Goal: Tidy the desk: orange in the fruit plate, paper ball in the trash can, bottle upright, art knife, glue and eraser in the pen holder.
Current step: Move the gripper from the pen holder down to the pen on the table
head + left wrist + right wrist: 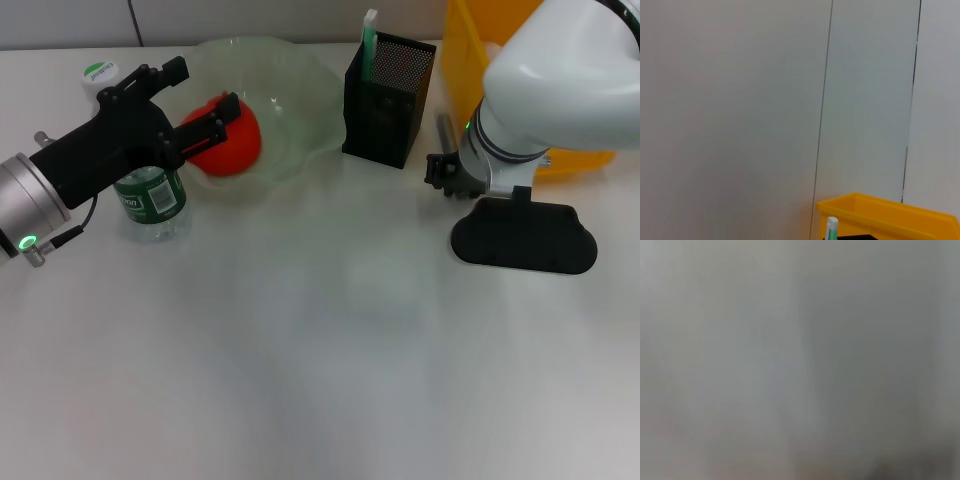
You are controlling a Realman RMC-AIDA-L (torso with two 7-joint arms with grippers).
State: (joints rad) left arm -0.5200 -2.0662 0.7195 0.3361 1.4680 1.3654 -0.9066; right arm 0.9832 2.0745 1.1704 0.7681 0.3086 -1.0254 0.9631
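The red-orange orange lies inside the pale-green fruit plate at the back left of the desk. My left gripper hovers just over it, open, its lower finger crossing the fruit's top. The bottle with the green label stands by the plate's near-left side; its white cap shows beyond my left arm, which hides the middle. The black mesh pen holder holds a green-and-white stick. The yellow trash can is behind my right arm. My right gripper sits beside the holder.
A flat black pad is fixed to my right arm. The left wrist view shows a grey wall, the yellow bin's rim and the stick's tip. The right wrist view is a grey blur.
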